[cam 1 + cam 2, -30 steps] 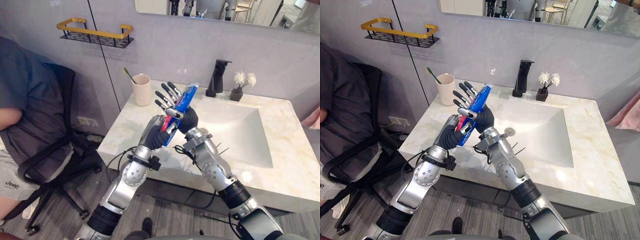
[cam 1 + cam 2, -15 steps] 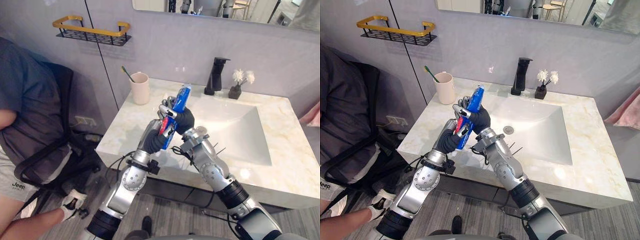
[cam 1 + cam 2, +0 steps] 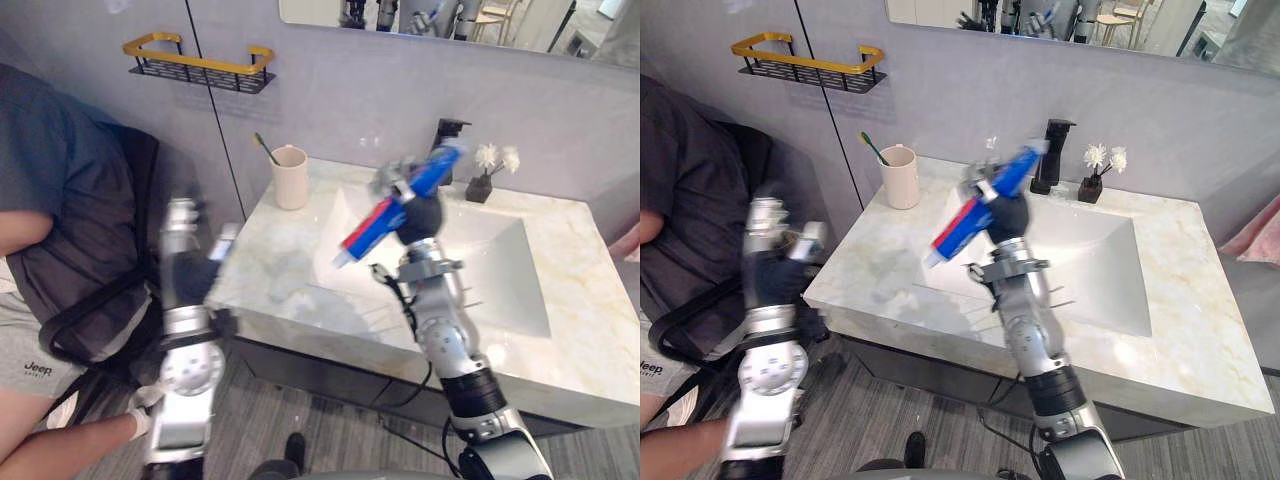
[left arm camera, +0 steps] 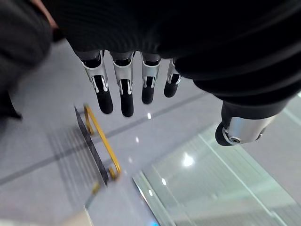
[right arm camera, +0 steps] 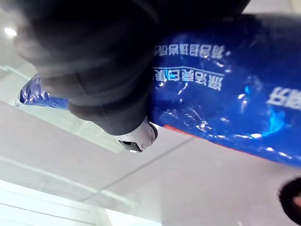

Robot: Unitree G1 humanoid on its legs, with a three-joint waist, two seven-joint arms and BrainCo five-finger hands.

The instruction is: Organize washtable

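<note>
A blue and red toothpaste tube (image 3: pixel 392 207) hangs tilted in the air above the left rim of the sink (image 3: pixel 480 262). My right hand (image 3: pixel 420 216) is shut on it, its fingers curled round the tube's upper part; the right wrist view has the tube (image 5: pixel 225 108) pressed against the hand (image 5: pixel 108 84). Off the counter's left edge my left hand (image 3: pixel 186 268) is raised and holds nothing. Its fingers (image 4: pixel 122 89) are straight and open. A beige cup (image 3: pixel 290 177) with a green toothbrush in it stands at the counter's back left.
A black faucet (image 3: pixel 1052 155) and a small dark vase of white flowers (image 3: pixel 482 185) stand behind the sink. The marble counter (image 3: pixel 270 270) runs left of the basin. A gold and black shelf (image 3: pixel 200 65) hangs on the wall. A person (image 3: pixel 60 200) sits on a chair at the left.
My left hand has let go of the tube, straightened its fingers and swung out left of the counter. My right hand has closed on the tube and carried it right, over the sink.
</note>
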